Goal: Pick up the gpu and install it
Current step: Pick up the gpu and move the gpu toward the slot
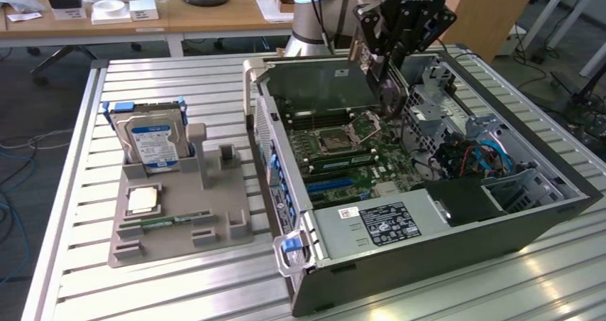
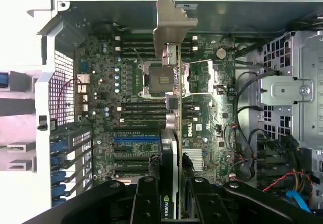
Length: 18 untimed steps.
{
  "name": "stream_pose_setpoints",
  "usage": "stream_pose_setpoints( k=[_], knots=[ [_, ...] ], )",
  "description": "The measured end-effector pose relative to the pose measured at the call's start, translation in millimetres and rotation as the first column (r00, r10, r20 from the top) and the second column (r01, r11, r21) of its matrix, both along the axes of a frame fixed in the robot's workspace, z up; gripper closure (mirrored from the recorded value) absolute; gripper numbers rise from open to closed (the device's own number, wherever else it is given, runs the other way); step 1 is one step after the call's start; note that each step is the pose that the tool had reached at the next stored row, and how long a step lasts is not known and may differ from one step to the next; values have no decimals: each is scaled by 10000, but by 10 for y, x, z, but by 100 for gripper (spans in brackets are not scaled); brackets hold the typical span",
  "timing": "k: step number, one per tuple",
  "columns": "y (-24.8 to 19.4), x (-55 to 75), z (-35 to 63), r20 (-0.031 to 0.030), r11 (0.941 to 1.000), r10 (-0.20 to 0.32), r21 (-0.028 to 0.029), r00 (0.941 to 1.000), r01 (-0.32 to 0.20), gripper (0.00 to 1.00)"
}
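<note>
My gripper [image 1: 381, 60] hangs over the open computer case [image 1: 544, 214] and is shut on the gpu [image 1: 390, 86], which is held on edge above the motherboard [image 1: 355, 150]. In the wrist view the gpu [image 2: 174, 133] runs edge-on away from my gripper [image 2: 174, 188], with its black cooler face by the black fingers [image 2: 146, 199]. Its silver end bracket [image 2: 171, 27] reaches toward the case's far wall. The card floats above the CPU socket [image 2: 156, 80], clear of the board. The blue expansion slot [image 2: 136, 139] lies beside and below it.
A grey parts holder [image 1: 223, 229] on the slatted table at the exterior view's left carries a hard drive [image 1: 152, 140], a CPU [image 1: 142, 199] and a RAM stick [image 1: 163, 223]. Inside the case are the power supply [image 1: 379, 225], cables [image 1: 473, 158] and a metal drive cage [image 2: 292, 93].
</note>
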State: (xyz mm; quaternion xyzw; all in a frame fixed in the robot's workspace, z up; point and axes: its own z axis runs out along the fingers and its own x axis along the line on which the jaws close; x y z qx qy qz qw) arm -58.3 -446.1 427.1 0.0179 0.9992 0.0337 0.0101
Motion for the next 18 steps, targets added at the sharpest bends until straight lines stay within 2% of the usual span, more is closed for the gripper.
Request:
stream_pose_setpoints(
  k=[18],
  knots=[
    [0,130,0,0,10000,-1,0,10000,1,73]
  ],
)
